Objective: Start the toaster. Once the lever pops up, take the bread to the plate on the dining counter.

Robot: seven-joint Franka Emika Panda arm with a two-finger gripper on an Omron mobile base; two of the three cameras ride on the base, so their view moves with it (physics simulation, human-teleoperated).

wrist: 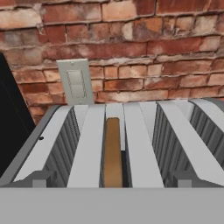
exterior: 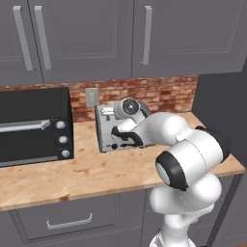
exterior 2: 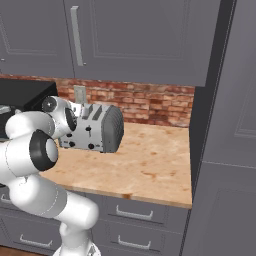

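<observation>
**Desk:** What have you got in front of you?

**Me:** I'm parked at the wood counter [exterior 2: 150,165] along the brick wall [wrist: 131,39]. The toaster [exterior 2: 97,127] stands on it near the wall, with the black toaster oven [exterior: 34,125] to its left. My arm reaches in over the toaster's front.

**Desk:** And the bread?

**Me:** From the hand view I'm looking down on the slots. The bread [wrist: 113,151] stands on edge in the second slot from the left, its brown crust just below the slot's rim. A white wall switch [wrist: 76,83] sits on the brick behind.

**Desk:** Fingers?

**Me:** I can't see the tips themselves, but the jaws are spread wide and grasping nothing.
</observation>
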